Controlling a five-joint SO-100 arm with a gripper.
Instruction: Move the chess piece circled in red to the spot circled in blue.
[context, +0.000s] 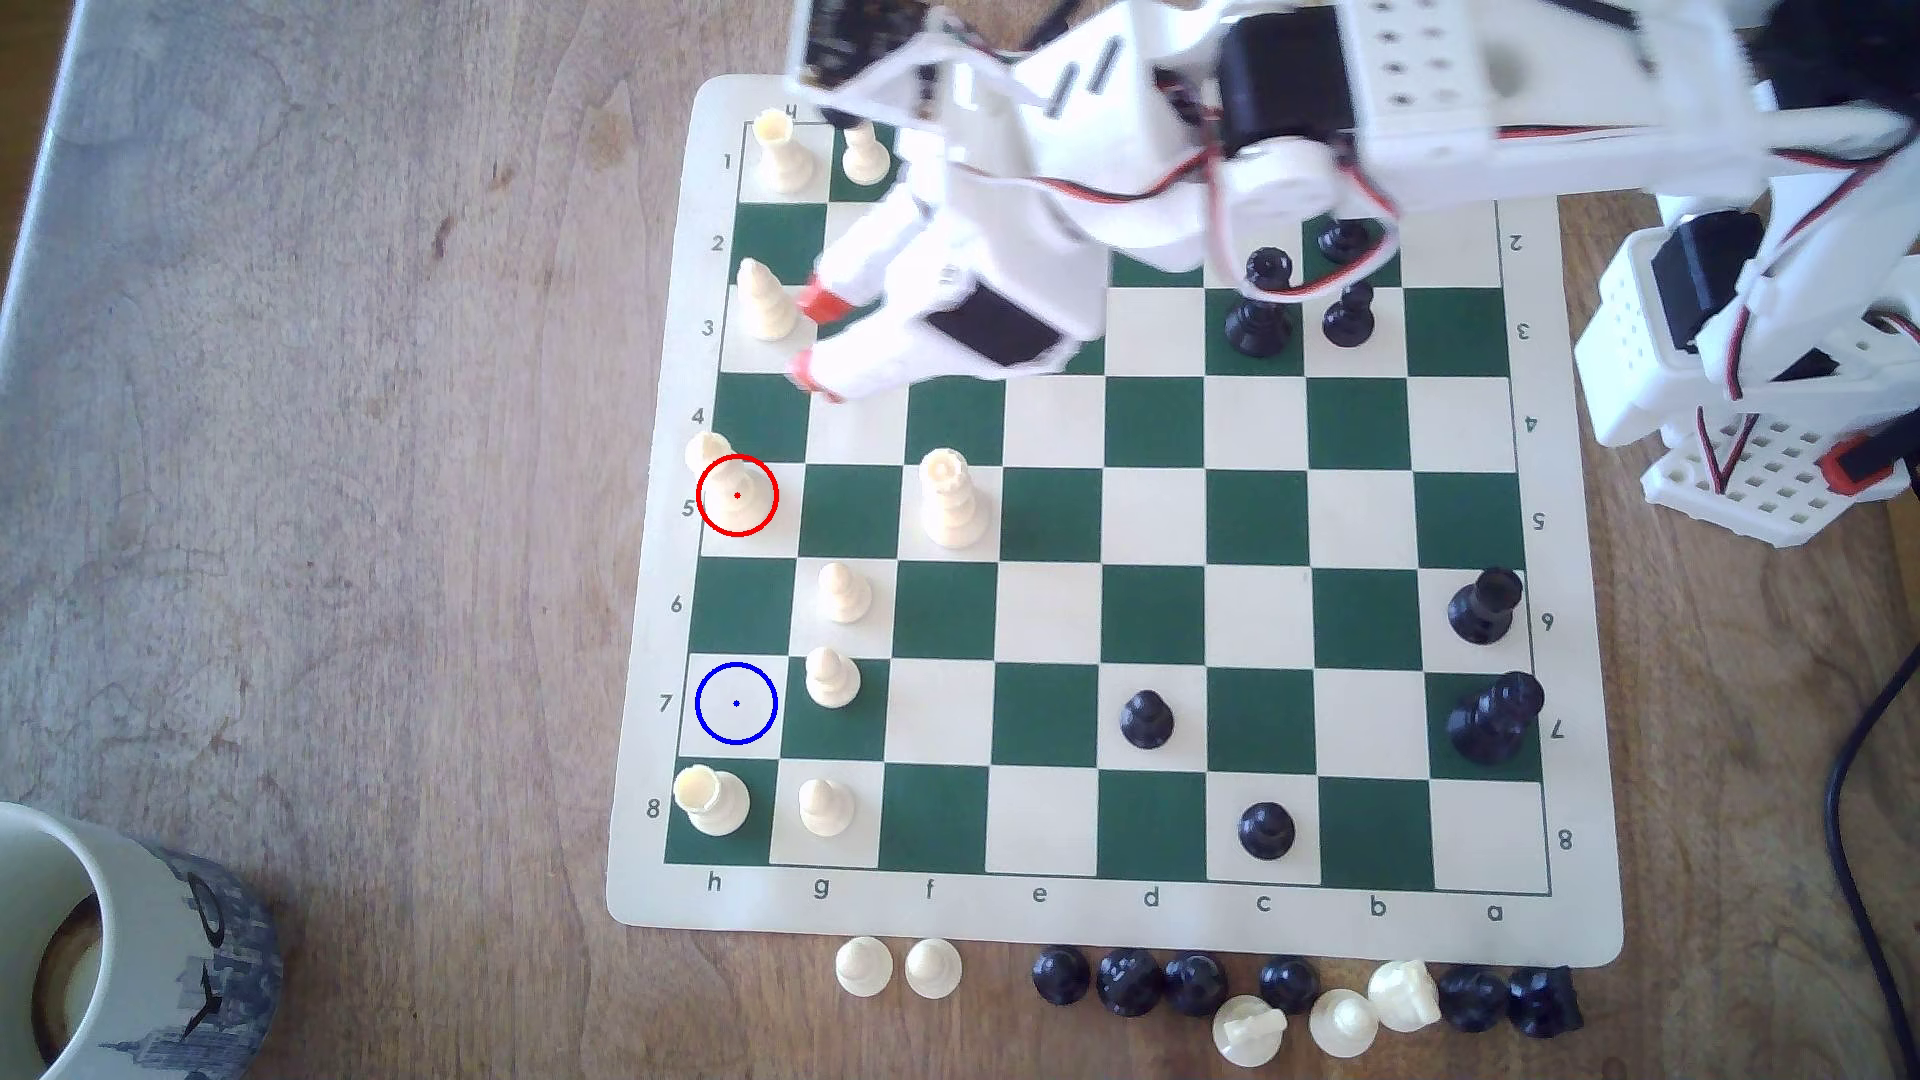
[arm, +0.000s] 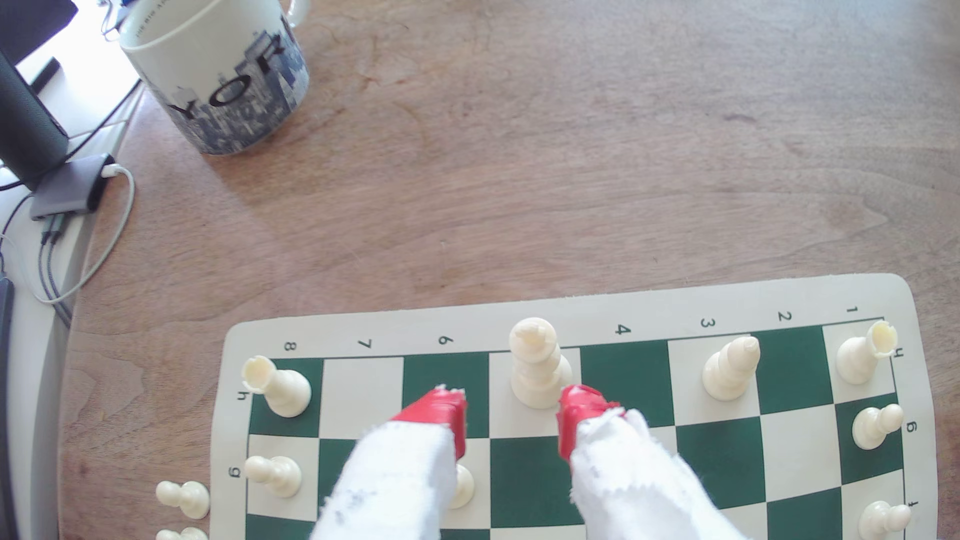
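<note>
Closing on the chess piece (arm: 537, 363) is the step in hand, and you have not reached it yet. The gripper (context: 808, 338) hangs above the board (context: 1049, 914) near rank 3 in the exterior view, its red-tipped fingers (arm: 439, 410) only partly open with nothing between them. The piece stands upright on the red-ringed cream square at h5, on the board's edge file at the exterior view's left. The spot (context: 737, 703) is two squares along the same file at h7, bare and ringed in blue.

From the wrist view, the piece sits just beyond the fingertips and slightly off the middle of the gap, closer to one red tip than the other. Centre it first, so both pads meet it together and neither one shoves it sideways. Come down with the jaws opened wider, and grip low on the stem under the head, where I judge the hold will be firmest.

Mind the neighbours. A cream bishop (context: 764, 301) stands on h3 just beside the fingers in the exterior view, and a rook (context: 712, 800) occupies h8 right next to the target. Lift clear of the board before you travel, since dragging could catch the mat. Lower straight down onto the blue dot and open only once the base rests flat.
</note>
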